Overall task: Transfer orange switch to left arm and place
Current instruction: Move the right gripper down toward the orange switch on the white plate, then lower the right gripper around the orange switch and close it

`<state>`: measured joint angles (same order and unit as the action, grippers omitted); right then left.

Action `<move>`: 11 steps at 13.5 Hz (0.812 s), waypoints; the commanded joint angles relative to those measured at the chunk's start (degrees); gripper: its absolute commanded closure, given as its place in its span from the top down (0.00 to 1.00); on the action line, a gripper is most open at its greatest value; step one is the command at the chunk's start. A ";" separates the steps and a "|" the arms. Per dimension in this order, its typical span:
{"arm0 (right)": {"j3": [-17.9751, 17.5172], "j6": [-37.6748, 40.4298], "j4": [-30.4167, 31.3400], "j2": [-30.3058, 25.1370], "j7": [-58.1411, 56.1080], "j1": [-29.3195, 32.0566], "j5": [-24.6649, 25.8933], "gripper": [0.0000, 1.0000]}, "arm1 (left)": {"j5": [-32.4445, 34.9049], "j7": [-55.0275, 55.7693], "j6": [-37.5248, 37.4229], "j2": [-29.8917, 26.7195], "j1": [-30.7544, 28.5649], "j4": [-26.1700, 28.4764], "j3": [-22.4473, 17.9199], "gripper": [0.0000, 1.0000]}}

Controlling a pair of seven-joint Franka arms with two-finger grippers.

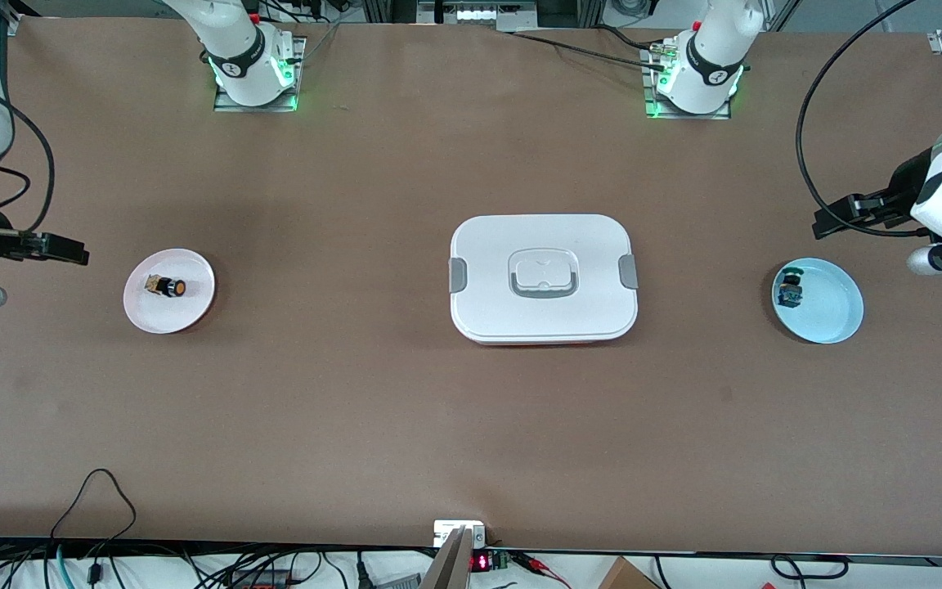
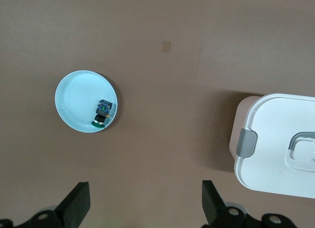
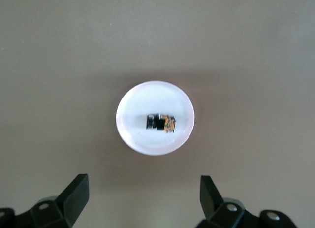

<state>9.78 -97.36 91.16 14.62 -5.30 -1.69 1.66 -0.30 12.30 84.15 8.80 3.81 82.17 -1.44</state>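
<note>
The orange switch lies on its side on a small pink-white plate toward the right arm's end of the table. It also shows in the right wrist view. My right gripper is open and empty, up in the air beside that plate, toward the table's end; its open jaws show in the right wrist view. The white box stands at the table's middle. My left gripper is open and empty, up in the air near a light blue plate; its open jaws show in the left wrist view.
The light blue plate holds a small dark switch with a blue-green cap, also in the left wrist view. The box's corner and grey latch show in the left wrist view. Cables run along the table's edge nearest the front camera.
</note>
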 commanded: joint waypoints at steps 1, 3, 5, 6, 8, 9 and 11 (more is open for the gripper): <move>-0.38 -8.42 6.56 -0.21 -4.61 3.53 -0.25 1.00 | -0.49 -0.26 -0.48 0.69 -0.21 -1.57 -0.05 1.00; -0.38 -16.07 12.00 -0.47 -6.83 4.32 -0.34 1.00 | -0.49 -0.26 -0.48 0.69 -0.21 -1.57 -0.05 1.00; -0.38 -19.52 15.44 -0.47 -6.31 4.33 -0.42 1.00 | -0.49 -0.26 -0.48 0.69 -0.21 -1.57 -0.05 1.00; -0.38 -20.67 16.85 -0.47 -6.04 4.33 -0.77 1.00 | -0.49 -0.26 -0.48 0.69 -0.21 -1.57 -0.05 1.00; -0.47 -23.74 20.01 -0.21 -4.64 4.33 -2.26 1.00 | -0.49 -0.26 -0.57 0.69 -0.21 -1.57 0.04 1.00; -0.56 -25.93 22.03 -0.21 -3.50 4.33 -3.40 1.00 | -0.49 -0.26 -0.57 0.69 -0.21 -1.57 0.04 1.00; -0.64 -31.29 25.72 0.31 -3.40 4.33 -3.41 1.00 | -0.49 -0.26 -0.57 0.69 -0.21 -1.57 -0.05 1.00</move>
<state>9.66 -123.78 112.21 15.92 -9.81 2.44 -0.98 -0.30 12.30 84.15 8.80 3.80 82.16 -1.45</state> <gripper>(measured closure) 0.000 0.000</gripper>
